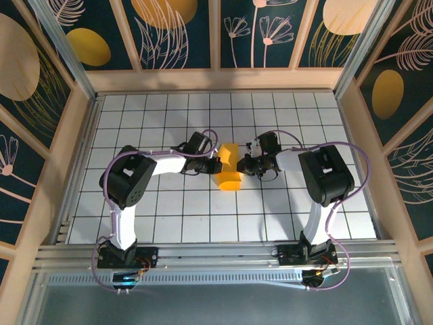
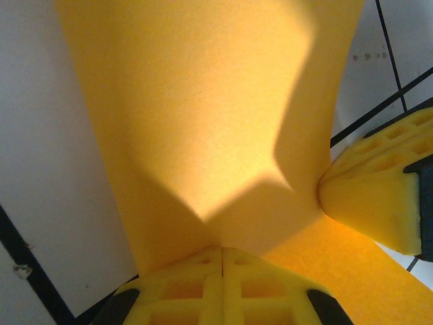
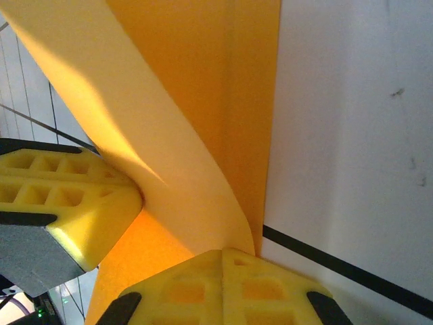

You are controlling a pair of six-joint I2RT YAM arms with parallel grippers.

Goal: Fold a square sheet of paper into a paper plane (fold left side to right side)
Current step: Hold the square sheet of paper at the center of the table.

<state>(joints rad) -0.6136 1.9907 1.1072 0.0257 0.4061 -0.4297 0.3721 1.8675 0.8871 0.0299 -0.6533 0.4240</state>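
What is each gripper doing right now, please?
Left gripper: closed, pinching the sheet of paper.
Right gripper: closed, pinching the same sheet of paper.

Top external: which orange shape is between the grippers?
The square sheet of paper, pinched by left gripper and right gripper over the table; the larger orange ovals are wall pattern.
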